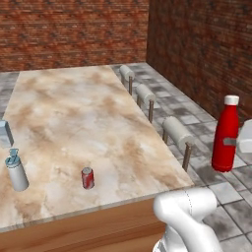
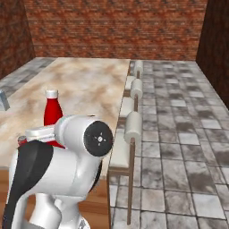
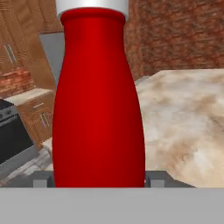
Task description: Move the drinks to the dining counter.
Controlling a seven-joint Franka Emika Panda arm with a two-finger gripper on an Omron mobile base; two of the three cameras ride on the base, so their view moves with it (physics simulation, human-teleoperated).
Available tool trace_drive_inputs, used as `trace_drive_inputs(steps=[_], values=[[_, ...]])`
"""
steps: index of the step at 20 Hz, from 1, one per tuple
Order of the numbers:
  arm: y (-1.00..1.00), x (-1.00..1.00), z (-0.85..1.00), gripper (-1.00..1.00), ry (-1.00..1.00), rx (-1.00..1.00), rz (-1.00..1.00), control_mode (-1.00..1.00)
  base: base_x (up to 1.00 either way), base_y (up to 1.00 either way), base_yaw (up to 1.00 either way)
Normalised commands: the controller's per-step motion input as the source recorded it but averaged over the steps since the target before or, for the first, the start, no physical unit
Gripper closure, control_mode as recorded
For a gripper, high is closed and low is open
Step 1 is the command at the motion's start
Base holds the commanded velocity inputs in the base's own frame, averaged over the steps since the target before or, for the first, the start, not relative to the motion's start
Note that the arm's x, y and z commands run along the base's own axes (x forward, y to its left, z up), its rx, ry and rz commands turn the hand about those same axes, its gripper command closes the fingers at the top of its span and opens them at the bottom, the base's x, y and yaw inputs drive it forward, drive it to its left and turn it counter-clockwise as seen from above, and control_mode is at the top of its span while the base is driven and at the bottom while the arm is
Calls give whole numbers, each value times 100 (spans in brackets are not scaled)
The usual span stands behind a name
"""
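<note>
Gripper [image 3: 99, 179]: clamped on slim glossy red bottle [image 3: 98, 105] | upright | white cap [image 1: 231, 100]

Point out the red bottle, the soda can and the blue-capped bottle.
red bottle [image 1: 225, 140]: left base view, mid body.
soda can [image 1: 87, 178]: left base view, side wall.
blue-capped bottle [image 1: 17, 176]: left base view, grey body.

White glossy arm [image 2: 67, 170] w/ black joint cover, round cap.
</note>
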Motion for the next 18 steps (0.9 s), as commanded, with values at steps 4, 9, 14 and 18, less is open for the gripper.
trace_drive_inputs(steps=[4, 9, 14, 18], values=[[2, 60, -49, 100, -1, 30, 58, -100, 0, 0, 0], [5, 52, -17, 100, 0, 10, 28, -100, 0, 0, 0], [36, 29, -1, 100, -20, -5, 3, -100, 0, 0, 0], [29, 23, -6, 100, -25, -8, 0, -100, 0, 0, 0]])
